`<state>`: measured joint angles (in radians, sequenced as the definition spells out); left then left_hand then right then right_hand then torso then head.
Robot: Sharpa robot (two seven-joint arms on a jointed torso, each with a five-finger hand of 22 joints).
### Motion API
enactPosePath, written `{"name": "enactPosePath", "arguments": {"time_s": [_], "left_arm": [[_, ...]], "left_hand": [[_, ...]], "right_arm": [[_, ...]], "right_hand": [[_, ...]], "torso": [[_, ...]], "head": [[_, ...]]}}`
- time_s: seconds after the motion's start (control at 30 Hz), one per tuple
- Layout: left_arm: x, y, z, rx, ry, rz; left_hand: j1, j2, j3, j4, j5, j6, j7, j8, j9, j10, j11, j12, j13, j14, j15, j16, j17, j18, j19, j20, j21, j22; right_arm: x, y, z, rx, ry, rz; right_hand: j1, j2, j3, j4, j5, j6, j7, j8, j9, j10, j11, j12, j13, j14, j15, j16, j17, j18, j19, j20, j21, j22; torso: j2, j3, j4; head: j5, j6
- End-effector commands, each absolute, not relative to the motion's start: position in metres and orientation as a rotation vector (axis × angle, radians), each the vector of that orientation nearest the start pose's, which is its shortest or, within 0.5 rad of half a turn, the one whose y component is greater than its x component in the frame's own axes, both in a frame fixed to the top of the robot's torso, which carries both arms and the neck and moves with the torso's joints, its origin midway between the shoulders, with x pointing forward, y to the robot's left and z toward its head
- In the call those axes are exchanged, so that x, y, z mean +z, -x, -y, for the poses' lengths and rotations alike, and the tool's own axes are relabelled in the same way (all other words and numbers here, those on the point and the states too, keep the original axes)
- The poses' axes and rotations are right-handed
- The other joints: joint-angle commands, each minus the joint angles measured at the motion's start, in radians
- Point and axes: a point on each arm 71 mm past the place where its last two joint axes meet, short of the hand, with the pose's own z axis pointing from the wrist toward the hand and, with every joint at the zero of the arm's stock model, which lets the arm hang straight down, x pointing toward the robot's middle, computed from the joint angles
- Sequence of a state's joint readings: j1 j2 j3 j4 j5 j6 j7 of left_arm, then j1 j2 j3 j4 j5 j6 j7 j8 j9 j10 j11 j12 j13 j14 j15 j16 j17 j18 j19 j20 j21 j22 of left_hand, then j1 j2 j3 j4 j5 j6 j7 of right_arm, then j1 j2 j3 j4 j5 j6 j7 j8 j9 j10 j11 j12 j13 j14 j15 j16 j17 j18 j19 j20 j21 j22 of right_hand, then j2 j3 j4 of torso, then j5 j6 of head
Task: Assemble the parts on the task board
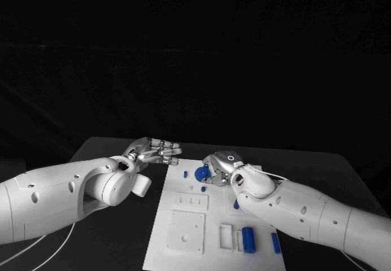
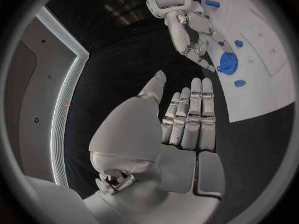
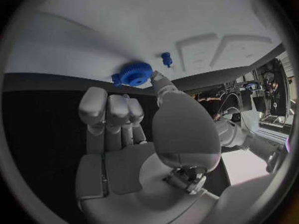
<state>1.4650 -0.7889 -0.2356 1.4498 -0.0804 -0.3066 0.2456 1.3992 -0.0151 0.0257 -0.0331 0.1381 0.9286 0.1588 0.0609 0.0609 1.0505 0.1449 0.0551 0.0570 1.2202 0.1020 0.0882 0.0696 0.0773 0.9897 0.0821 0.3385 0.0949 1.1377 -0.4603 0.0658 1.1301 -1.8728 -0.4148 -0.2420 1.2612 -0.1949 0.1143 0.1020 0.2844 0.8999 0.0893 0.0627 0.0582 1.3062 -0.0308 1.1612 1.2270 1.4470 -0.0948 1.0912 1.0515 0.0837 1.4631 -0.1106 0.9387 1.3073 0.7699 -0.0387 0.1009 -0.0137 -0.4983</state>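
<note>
Right hand (image 1: 218,168) is going for the blue gear (image 3: 132,74) at the far end of the board (image 1: 189,248) — this looks like the pick-up step. Its fingers are loose and holding nothing, the gear lying just past the fingertips (image 3: 157,76), touching or nearly so. Next it needs to close round the gear's rim cleanly. Left hand (image 1: 153,152) hovers off the board's far-left corner, fingers straight, empty — waiting
</note>
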Motion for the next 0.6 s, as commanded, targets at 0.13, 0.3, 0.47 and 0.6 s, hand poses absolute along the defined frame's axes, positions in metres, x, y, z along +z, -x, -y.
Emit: {"name": "enactPosePath", "arguments": {"time_s": [0.13, 0.3, 0.47, 0.6], "left_arm": [[-0.127, -0.522, -0.206, -1.385, 0.894, -1.573], [-0.127, -0.522, -0.206, -1.384, 0.895, -1.573], [-0.127, -0.522, -0.206, -1.384, 0.895, -1.575], [-0.127, -0.522, -0.206, -1.383, 0.895, -1.576]], "left_hand": [[0.002, -0.005, 0.0, 0.004, -0.003, -0.005, 0.0, -0.002, -0.001, -0.006, 0.002, 0.005, 0.001, -0.002, 0.002, -0.002, 0.0, -0.005, -0.003, 0.006, 0.003, -0.001], [0.0, -0.006, 0.001, 0.007, -0.002, -0.009, 0.002, -0.002, -0.002, -0.008, 0.003, 0.005, 0.001, -0.002, 0.002, -0.002, 0.0, -0.004, -0.003, 0.007, 0.003, -0.002], [0.0, -0.005, 0.001, 0.008, -0.002, -0.009, 0.002, -0.002, -0.002, -0.008, 0.003, 0.005, 0.001, -0.002, 0.002, -0.002, 0.0, -0.004, -0.003, 0.007, 0.003, -0.002], [0.0, -0.005, 0.001, 0.008, -0.002, -0.009, 0.002, -0.002, -0.002, -0.008, 0.003, 0.005, 0.001, -0.002, 0.002, -0.002, 0.0, -0.004, -0.003, 0.007, 0.003, -0.002]], "right_arm": [[-0.193, -0.543, 0.117, 0.459, 0.276, -1.443], [-0.195, -0.544, 0.12, 0.456, 0.276, -1.469], [-0.2, -0.546, 0.123, 0.437, 0.278, -1.523], [-0.203, -0.547, 0.125, 0.425, 0.277, -1.558]], "right_hand": [[0.009, 0.019, 0.073, -0.005, 0.025, 0.123, -0.003, -0.002, 0.004, 0.004, 0.006, 0.008, 0.005, 0.002, 0.006, 0.004, 0.002, -0.005, 0.053, 0.004, 0.009, 0.12], [-0.021, 0.018, 0.208, -0.03, 0.004, 0.163, -0.003, -0.001, 0.004, 0.004, 0.013, 0.012, 0.007, 0.002, 0.01, 0.005, 0.003, -0.004, 0.051, 0.006, 0.011, 0.12], [-0.061, 0.023, 0.272, -0.049, 0.017, 0.167, 0.0, -0.001, 0.004, -0.001, 0.018, 0.011, 0.006, 0.001, 0.013, 0.004, 0.001, -0.003, 0.05, 0.01, 0.01, 0.119], [-0.097, 0.026, 0.311, -0.071, 0.043, 0.151, -0.001, -0.001, 0.004, -0.002, 0.013, 0.01, 0.005, 0.001, 0.011, 0.003, 0.0, -0.003, 0.049, 0.008, 0.01, 0.119]], "torso": [[0.001, 0.0, 0.0017], [0.0, -0.0002, 0.0014], [0.001, -0.0009, 0.0021], [0.0, -0.0011, 0.0011]], "head": [[-0.002, -0.001], [-0.005, -0.003], [-0.007, -0.004], [-0.007, -0.006]]}}
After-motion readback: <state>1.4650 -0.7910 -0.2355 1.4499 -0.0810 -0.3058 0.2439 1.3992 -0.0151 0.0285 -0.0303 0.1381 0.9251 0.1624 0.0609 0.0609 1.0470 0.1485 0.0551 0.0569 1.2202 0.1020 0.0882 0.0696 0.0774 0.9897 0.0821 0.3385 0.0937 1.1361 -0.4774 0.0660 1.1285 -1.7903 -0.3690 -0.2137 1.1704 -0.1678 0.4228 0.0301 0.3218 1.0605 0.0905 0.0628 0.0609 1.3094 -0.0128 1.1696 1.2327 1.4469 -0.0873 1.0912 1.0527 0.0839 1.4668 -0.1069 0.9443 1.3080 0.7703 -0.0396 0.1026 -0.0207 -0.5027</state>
